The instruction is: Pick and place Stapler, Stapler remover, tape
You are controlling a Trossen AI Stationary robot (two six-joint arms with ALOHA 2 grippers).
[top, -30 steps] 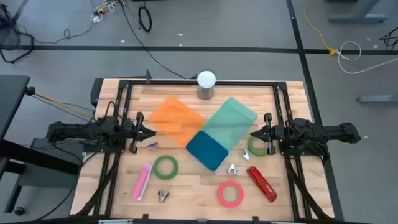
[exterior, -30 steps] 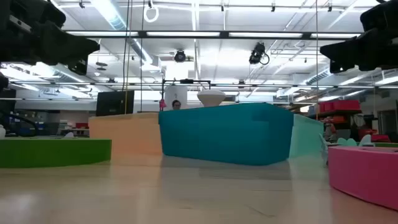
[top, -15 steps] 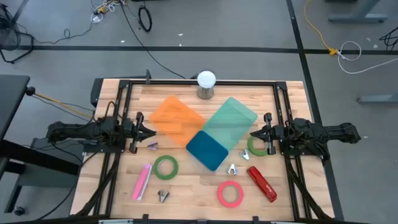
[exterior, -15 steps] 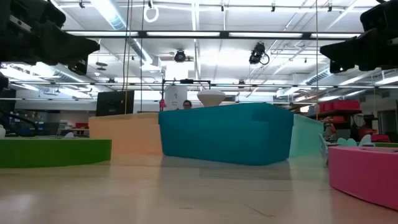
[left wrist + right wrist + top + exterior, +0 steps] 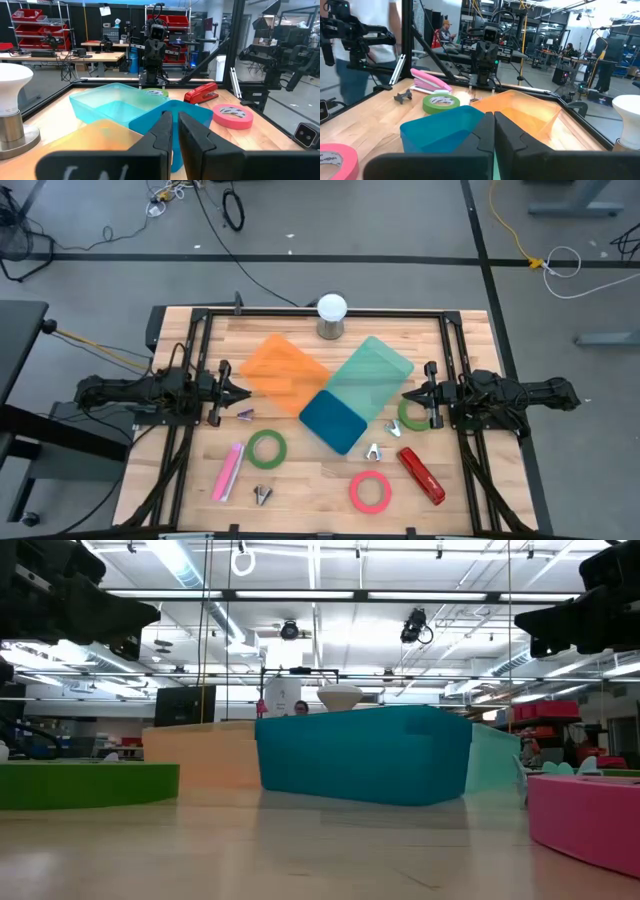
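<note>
Nothing on the table (image 5: 470, 330) has moved since a second ago, and both arms wait as before. Orange bin (image 5: 283, 370), teal bin (image 5: 372, 372) and blue bin (image 5: 334, 421) lie mid-table. Left gripper (image 5: 243, 393) and right gripper (image 5: 405, 394) are clenched on nothing, at opposite edges. Red stapler (image 5: 421, 475) lies front right beside pink tape (image 5: 370, 491); green tape (image 5: 267, 448) is left of the blue bin, a remover (image 5: 373, 451) just right of it.

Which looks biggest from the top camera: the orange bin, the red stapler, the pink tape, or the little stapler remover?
1. Orange bin, easily the largest.
2. Red stapler and pink tape: too alike to rank; the stapler is longer, the tape rounder.
3. Stapler remover, smallest.
</note>
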